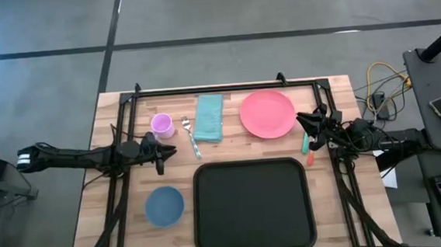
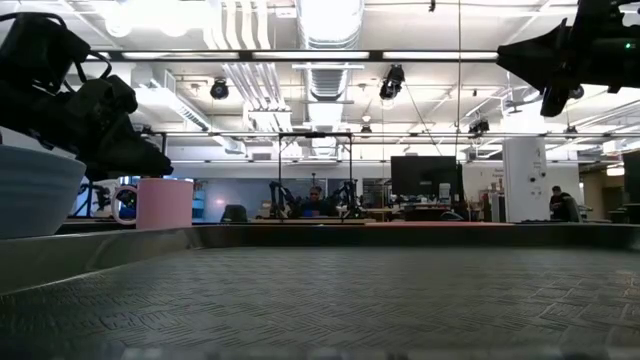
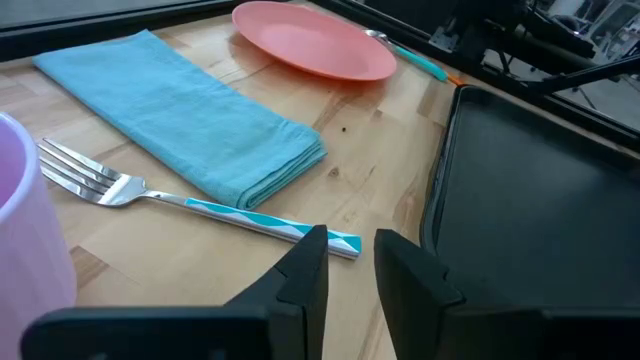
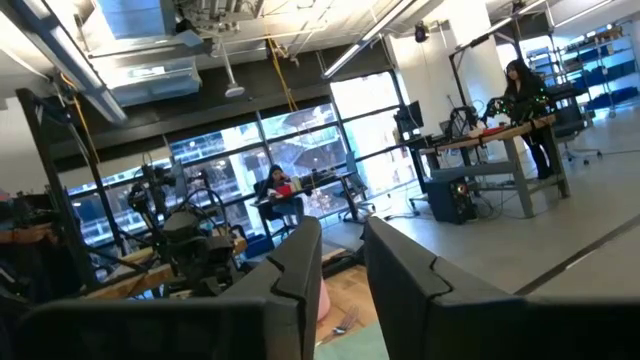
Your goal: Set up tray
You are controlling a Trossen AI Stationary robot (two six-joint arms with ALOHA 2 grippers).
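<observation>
Left gripper [image 1: 168,151] hovers near table's left edge, fingers [image 3: 305,270] narrowly parted, holding nothing, beside fork [image 1: 191,137]. Blue bowl [image 1: 165,205] toward near-left corner. Pink cup [image 1: 162,125], fork, folded teal napkin [image 1: 209,117], pink plate [image 1: 267,113] line far edge. Black tray [image 1: 253,207], empty, sits centred against near edge. Right gripper [image 1: 304,121] hangs by plate near right edge, fingers [image 4: 300,262] slightly apart, empty, above utensils [image 1: 308,146].
</observation>
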